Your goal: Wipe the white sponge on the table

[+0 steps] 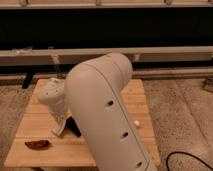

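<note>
The big white arm (pixel 107 115) fills the near middle, hiding much of the desk (pixel 140 100), while a dark cable (pixel 187 159) curls on the speckled floor by the near right corner. On the desk's left half a small reddish-brown piece (pixel 38 144) lies close to the near edge with bare wood around it, and just behind it the gripper (pixel 64 127) points down onto the top, its tip just above the wood beside a flat black piece (pixel 74 126); I cannot tell whether it grips anything, and the white sponge cannot be made out. Past the far edge a pale rail (pixel 165 51) crosses a dark wall.
</note>
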`<state>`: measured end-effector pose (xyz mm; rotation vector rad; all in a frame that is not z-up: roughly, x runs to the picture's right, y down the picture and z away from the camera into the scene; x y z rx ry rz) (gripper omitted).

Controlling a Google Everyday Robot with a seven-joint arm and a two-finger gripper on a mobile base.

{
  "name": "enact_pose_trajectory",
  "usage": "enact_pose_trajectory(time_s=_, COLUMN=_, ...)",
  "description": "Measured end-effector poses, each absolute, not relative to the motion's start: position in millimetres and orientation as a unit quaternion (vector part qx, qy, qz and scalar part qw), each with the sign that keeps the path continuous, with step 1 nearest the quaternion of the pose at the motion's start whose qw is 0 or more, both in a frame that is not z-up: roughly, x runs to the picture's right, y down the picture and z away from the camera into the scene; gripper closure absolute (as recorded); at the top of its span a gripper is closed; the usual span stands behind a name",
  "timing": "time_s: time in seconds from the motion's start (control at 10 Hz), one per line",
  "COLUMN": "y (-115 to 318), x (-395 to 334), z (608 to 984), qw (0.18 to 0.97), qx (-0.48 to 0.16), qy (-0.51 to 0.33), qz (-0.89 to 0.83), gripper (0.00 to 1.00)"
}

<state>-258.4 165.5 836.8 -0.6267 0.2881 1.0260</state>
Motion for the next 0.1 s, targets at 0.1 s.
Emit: enact_pose_trajectory(time_s=0.1, y=165.7, x=-257.2, z=836.8, qw=0.816, qx=-0.293, qy=0.135, qz=0.480, gripper=0.78)
